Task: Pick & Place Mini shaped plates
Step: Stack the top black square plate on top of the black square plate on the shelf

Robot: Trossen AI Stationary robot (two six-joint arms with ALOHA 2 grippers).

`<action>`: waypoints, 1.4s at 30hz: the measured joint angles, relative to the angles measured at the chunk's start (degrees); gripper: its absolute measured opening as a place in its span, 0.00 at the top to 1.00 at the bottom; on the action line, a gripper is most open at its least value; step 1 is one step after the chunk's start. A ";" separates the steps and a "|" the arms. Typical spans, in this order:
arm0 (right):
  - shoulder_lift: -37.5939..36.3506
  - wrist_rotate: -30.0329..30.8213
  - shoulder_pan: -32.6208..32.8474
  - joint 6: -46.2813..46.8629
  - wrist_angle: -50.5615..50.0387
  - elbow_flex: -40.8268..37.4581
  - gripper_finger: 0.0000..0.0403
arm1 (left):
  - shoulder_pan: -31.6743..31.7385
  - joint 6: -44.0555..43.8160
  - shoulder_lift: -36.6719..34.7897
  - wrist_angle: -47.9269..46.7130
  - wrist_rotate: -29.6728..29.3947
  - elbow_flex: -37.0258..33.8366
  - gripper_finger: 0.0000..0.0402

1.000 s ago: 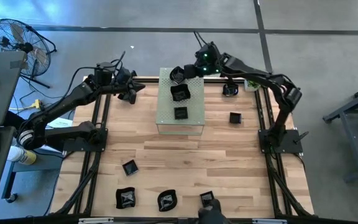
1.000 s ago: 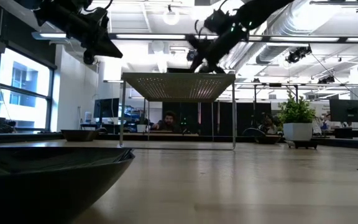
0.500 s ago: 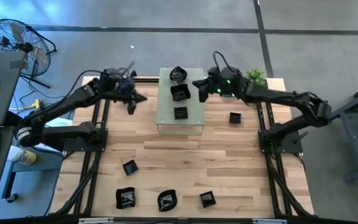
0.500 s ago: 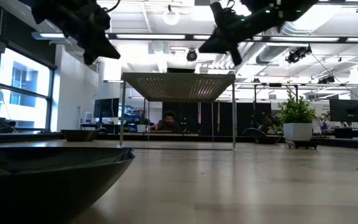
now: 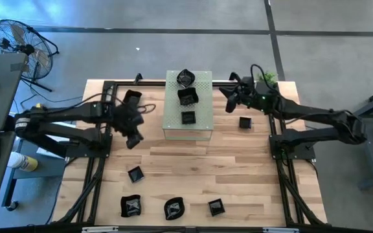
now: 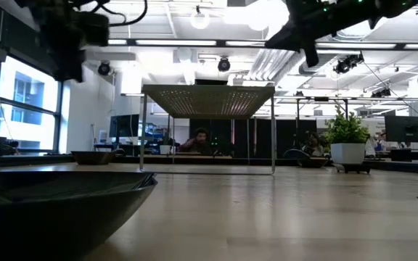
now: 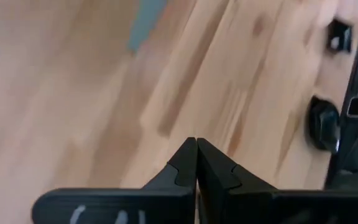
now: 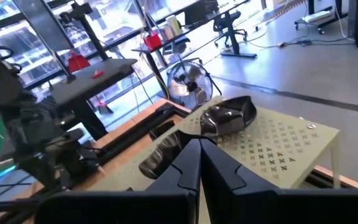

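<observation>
Right now your left tool (image 5: 133, 139) hangs over the left part of the worktop (image 5: 193, 175), just left of the pale green perforated box (image 5: 188, 129), and its wrist view shows its fingers (image 7: 185, 163) pressed together with nothing between them, bare wood beneath. Your right tool (image 5: 228, 98) hovers just right of the box's far end, also pressed together and empty, as its own fingers (image 8: 194, 163) show in its wrist view. On top of the box you have three mini shaped plates in a row: a rounded wavy one (image 5: 185, 77) at the far end, a square one (image 5: 187, 96) in the middle and a smaller square one (image 5: 188, 117) nearest you. From the right wrist the wavy plate (image 8: 229, 116) sits far along the box top, with another dark dish (image 8: 160, 157) closer to the tool. Another small square plate (image 5: 245, 122) lies on the wood right of the box, just near of the right tool. Four more lie along the near side: one (image 5: 135, 174) toward the left, then a row of three (image 5: 131, 206), (image 5: 174, 208), (image 5: 216, 207) by the near edge. A small green potted plant (image 5: 266, 79) stands at the far right corner. In the low view a dark dish rim (image 6: 56, 196) fills the near left, probably one of the near plates, though you cannot tell which.
</observation>
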 joint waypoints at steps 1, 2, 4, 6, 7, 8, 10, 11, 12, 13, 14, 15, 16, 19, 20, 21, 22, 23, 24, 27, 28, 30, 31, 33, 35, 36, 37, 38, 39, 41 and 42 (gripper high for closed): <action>-0.42 0.23 0.00 -0.04 -0.27 -0.20 0.99 | -1.43 -2.33 0.00 -1.46 -0.14 0.00 1.00; -0.72 0.39 0.00 -0.04 -0.44 -0.26 0.99 | -2.83 -4.29 0.05 -2.79 -0.26 0.00 1.00; -1.05 0.41 0.00 -0.27 -0.27 -0.25 0.99 | -5.91 -7.65 0.32 -4.81 -0.27 0.00 1.00; -1.04 0.39 0.00 -0.86 -0.35 -0.25 0.99 | -9.06 -10.44 0.87 -6.42 -0.47 0.00 0.99; -1.00 0.39 0.00 -0.98 -0.48 -0.25 0.99 | -10.61 -11.77 1.16 -6.92 -1.03 0.00 0.98; -1.00 0.37 0.00 -1.04 -0.47 -0.25 0.99 | -12.16 -12.97 1.44 -7.27 -1.66 -0.04 0.96; -1.00 0.13 0.00 -1.11 -0.41 -0.25 1.00 | -15.14 -15.33 1.79 -6.17 -3.28 -1.21 0.92; -1.00 -0.23 0.00 -1.11 -0.44 -0.25 1.00 | -16.49 -16.58 1.79 -5.74 -4.17 -2.31 0.89; -1.00 -0.58 0.00 -1.11 -0.51 -0.25 0.99 | -17.77 -17.84 1.79 -5.14 -4.81 -3.59 0.86; -1.00 -0.72 0.00 -1.11 -0.49 -0.25 0.99 | -19.00 -19.02 1.79 -3.95 -5.33 -5.02 0.83; -1.00 -0.75 0.00 -1.11 -0.49 -0.25 0.99 | -20.12 -20.34 1.79 -2.36 -5.49 -6.52 0.79; -1.00 -0.75 0.00 -1.11 -0.49 -0.25 0.99 | -21.13 -21.74 1.76 -0.82 -5.47 -8.11 0.76; -1.00 -0.75 0.00 -1.11 -0.56 -0.25 0.99 | -22.08 -22.96 1.74 0.84 -5.23 -9.73 0.73; -1.00 -0.75 0.00 -1.14 -0.77 -0.25 0.99 | -25.39 -25.37 1.72 7.98 -4.41 -13.76 0.67; -1.00 -0.75 0.00 -1.26 -0.77 -0.25 0.99 | -26.44 -26.04 1.70 9.45 -4.77 -14.94 0.66; -1.00 -0.75 0.00 -1.52 -0.77 -0.25 1.00 | -27.43 -26.65 1.70 10.19 -5.53 -15.99 0.66; -0.98 -0.75 0.00 -1.57 -0.79 -0.25 1.00 | -28.31 -27.29 1.74 10.37 -6.32 -16.87 0.66; -0.98 -0.75 0.00 -1.56 -0.79 -0.25 0.99 | -29.12 -28.08 1.75 10.52 -7.15 -17.65 0.66; -0.98 -0.75 0.00 -1.56 -0.77 -0.25 0.99 | -29.80 -29.01 1.73 10.93 -7.79 -18.47 0.66; -0.98 -0.72 0.00 -1.57 -0.78 -0.25 0.99 | -31.53 -31.41 1.73 12.52 -8.19 -20.55 0.67; -0.98 -0.74 0.00 -1.57 -0.78 -0.25 0.99 | -32.17 -31.64 1.73 14.19 -8.19 -20.96 0.68; -0.98 -0.54 0.00 -1.57 -0.77 -0.25 0.99 | -33.25 -31.74 1.73 18.08 -8.20 -21.86 0.69; -0.98 -0.33 0.00 -1.58 -0.77 -0.25 0.99 | -33.72 -31.75 1.74 19.53 -8.19 -22.51 0.70; -0.98 -0.29 0.00 -1.86 -0.77 -0.25 1.00 | -34.61 -32.18 2.45 20.82 -8.32 -23.48 0.71; -0.98 -0.29 0.00 -1.99 -0.77 -0.25 0.99 | -35.23 -32.62 3.27 20.79 -8.55 -24.07 0.73; -0.98 -0.29 0.00 -2.00 -0.77 -0.25 0.99 | -35.37 -32.79 3.92 20.78 -8.58 -24.29 0.73; -0.97 -0.29 0.00 -2.01 -0.77 -0.25 0.99 | -35.61 -32.87 4.66 20.80 -8.61 -24.37 0.74; -0.96 -0.29 0.00 -2.02 -0.77 -0.25 0.99 | -35.68 -32.89 5.37 21.06 -8.65 -24.41 0.75; -0.96 -0.30 0.00 -2.03 -0.77 -0.25 0.99 | -35.68 -32.83 5.99 21.62 -8.62 -24.44 0.75; -0.96 -0.67 0.00 -2.31 -0.77 -0.25 0.99 | -35.63 -32.78 7.27 23.90 -8.54 -24.44 0.78; -0.96 -0.75 0.00 -2.55 -0.77 -0.25 0.99 | -35.61 -32.79 7.71 25.06 -8.37 -24.44 0.79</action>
